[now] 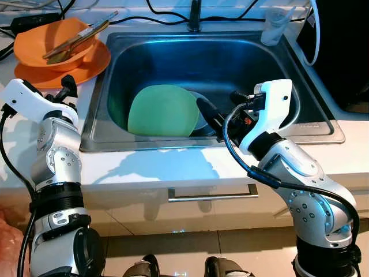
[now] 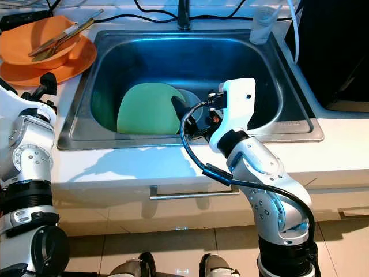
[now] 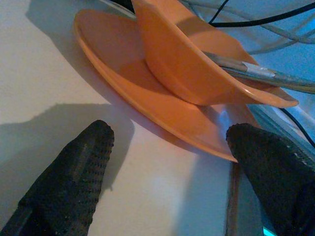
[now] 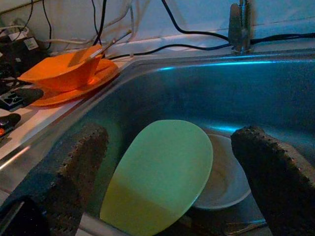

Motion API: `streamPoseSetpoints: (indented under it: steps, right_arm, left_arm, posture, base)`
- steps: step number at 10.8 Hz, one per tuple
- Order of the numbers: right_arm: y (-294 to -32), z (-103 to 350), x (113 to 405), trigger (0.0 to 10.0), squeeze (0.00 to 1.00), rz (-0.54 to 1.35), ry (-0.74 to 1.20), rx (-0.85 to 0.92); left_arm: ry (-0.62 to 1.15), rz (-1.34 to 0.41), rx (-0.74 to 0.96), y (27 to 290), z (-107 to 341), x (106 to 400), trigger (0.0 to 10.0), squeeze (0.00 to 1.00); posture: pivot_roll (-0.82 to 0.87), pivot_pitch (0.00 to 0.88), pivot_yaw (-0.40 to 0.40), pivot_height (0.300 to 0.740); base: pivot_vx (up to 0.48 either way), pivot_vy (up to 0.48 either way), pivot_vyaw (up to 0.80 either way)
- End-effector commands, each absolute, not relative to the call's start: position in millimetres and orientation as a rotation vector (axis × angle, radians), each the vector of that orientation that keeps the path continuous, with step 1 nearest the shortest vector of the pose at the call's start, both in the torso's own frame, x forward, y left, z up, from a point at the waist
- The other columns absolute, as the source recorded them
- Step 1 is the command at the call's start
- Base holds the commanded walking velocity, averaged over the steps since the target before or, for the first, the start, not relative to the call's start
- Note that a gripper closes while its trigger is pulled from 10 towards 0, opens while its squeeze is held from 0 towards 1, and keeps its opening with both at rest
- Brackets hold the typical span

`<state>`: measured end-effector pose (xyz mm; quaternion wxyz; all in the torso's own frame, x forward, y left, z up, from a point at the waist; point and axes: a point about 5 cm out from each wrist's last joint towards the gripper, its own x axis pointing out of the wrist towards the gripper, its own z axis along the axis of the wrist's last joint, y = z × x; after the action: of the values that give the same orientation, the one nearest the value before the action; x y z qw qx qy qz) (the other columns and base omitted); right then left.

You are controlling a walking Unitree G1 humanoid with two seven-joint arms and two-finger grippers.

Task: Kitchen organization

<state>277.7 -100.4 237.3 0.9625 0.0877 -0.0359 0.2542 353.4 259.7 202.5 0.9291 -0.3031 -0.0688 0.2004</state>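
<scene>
Right wrist view: right gripper point(image 4: 167, 162) spread wide over sink point(image 1: 277, 124), holding nothing. One green plate point(image 4: 160, 174) tilted against one white bowl point(image 4: 224, 179) below. Left gripper point(image 3: 170, 182) gaping on counter point(image 3: 44, 64), just beside one orange plate point(image 3: 123, 83) carrying one orange bowl point(image 3: 177, 59) with utensils point(image 1: 78, 37). One cup point(image 1: 274, 26) behind sink.

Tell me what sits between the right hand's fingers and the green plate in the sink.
Nothing: in the right wrist view the open right hand looks straight at the green plate, with only bare sink space between.
</scene>
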Motion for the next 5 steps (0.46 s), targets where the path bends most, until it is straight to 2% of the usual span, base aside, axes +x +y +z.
streamPoseSetpoints:
  steps: [1, 5]
  right_arm:
    - [-99.8, 237.4, 277.6, 10.0, 0.0, 0.522, -0.078, 0.182]
    - [-99.8, 237.4, 277.6, 10.0, 0.0, 0.522, -0.078, 0.182]
  left_arm:
    - [0.19, 0.493, -0.685, 248.9, 124.3, 340.3, 10.0, 0.45]
    - [0.19, 0.493, -0.685, 248.9, 124.3, 340.3, 10.0, 0.45]
  posture:
    - [-0.23, 0.21, -0.041, 0.74]
    - [-0.23, 0.21, -0.041, 0.74]
  base:
    - [0.0, 0.0, 0.0]
    - [0.0, 0.0, 0.0]
